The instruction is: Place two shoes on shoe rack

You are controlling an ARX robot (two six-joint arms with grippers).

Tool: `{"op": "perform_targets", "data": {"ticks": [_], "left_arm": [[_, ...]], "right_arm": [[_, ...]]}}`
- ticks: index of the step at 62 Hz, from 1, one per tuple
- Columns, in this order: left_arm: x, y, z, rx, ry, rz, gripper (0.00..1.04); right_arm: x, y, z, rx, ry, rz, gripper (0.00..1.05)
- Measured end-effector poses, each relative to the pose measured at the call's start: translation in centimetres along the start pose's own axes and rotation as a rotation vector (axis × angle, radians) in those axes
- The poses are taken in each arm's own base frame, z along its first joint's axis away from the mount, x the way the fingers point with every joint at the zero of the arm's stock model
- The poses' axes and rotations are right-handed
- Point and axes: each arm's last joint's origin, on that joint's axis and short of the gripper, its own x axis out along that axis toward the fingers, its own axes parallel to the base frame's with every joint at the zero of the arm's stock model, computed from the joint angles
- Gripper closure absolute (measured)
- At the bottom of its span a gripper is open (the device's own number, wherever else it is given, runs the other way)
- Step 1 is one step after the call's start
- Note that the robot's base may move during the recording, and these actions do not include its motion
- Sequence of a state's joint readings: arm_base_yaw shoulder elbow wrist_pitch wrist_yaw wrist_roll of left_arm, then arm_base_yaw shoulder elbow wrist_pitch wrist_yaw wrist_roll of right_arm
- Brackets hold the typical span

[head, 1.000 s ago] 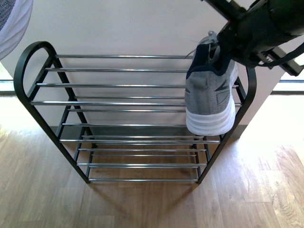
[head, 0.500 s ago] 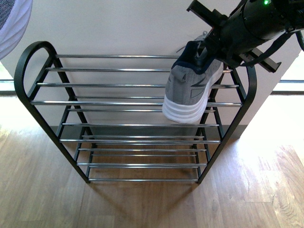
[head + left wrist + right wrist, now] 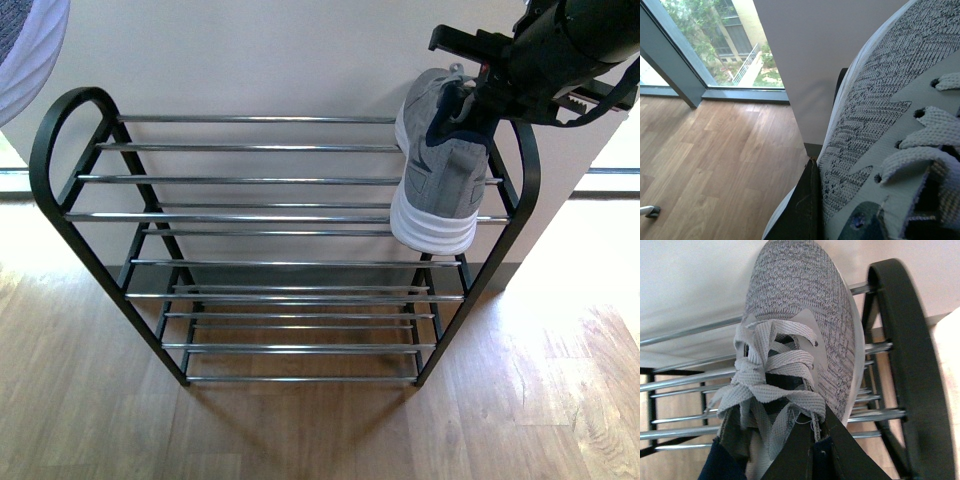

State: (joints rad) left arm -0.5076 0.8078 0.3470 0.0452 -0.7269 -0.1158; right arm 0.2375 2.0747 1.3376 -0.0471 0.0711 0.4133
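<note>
My right gripper [image 3: 482, 88] is shut on a grey sneaker [image 3: 437, 175] at its collar. The sneaker hangs over the right end of the shoe rack [image 3: 270, 215], at the top tier, with its white heel facing me. I cannot tell whether it touches the bars. In the right wrist view the gripper [image 3: 812, 442] pinches the collar behind the laces of the sneaker [image 3: 800, 305], whose toe points at the wall. My left gripper [image 3: 832, 220] is shut on the second grey sneaker [image 3: 875, 115], high at the left; its edge [image 3: 25, 50] shows in the front view's corner.
The rack stands against a pale wall [image 3: 250, 60] on a wooden floor [image 3: 300, 430]. Its black arched side frame [image 3: 910, 365] is just beside the right sneaker. A floor-level window [image 3: 705, 45] lies to the left of the wall.
The right gripper swung its sneaker left, then back to the rack's right end. The sneaker has turned so that its heel faces me more squarely than a second ago.
</note>
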Motion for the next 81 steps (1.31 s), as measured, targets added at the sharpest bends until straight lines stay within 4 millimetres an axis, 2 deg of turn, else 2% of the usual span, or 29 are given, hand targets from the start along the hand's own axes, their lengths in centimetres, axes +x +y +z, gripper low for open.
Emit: {"op": "perform_targets", "data": {"ticks": [6, 25, 28, 40, 47, 57, 64, 68, 74, 81], "left_arm": [[0.0, 0.0, 0.0, 0.0, 0.0, 0.0, 1.04], [0.0, 0.0, 0.0, 0.0, 0.0, 0.0, 1.03], [0.0, 0.0, 0.0, 0.0, 0.0, 0.0, 1.03], [0.0, 0.0, 0.0, 0.0, 0.0, 0.0, 1.03], [0.0, 0.0, 0.0, 0.0, 0.0, 0.0, 1.04], [0.0, 0.0, 0.0, 0.0, 0.0, 0.0, 1.03], [0.0, 0.0, 0.0, 0.0, 0.0, 0.0, 1.03], [0.0, 0.0, 0.0, 0.0, 0.0, 0.001, 1.03], [0.0, 0.0, 0.0, 0.0, 0.0, 0.001, 1.03], [0.0, 0.0, 0.0, 0.0, 0.0, -0.001, 1.03]], "right_arm": [[0.4, -0.7, 0.4, -0.008, -0.01, -0.018, 1.04], [0.4, -0.9, 0.5, -0.029, 0.001, -0.002, 1.04], [0.4, -0.9, 0.5, -0.03, 0.003, 0.006, 0.99], [0.4, -1.0, 0.4, -0.038, 0.007, 0.015, 0.69], [-0.3, -0.9, 0.7, -0.039, 0.012, 0.035, 0.51], [-3.7, -0.8, 1.9, -0.039, 0.018, 0.088, 0.27], [-7.1, -1.3, 3.5, -0.036, -0.01, 0.101, 0.09], [-8.6, -2.0, 3.9, -0.061, -0.05, 0.067, 0.09], [-9.6, -2.7, 4.2, -0.091, -0.092, 0.021, 0.09], [-9.7, -3.7, 3.1, -0.185, -0.45, -0.018, 0.25]]}}
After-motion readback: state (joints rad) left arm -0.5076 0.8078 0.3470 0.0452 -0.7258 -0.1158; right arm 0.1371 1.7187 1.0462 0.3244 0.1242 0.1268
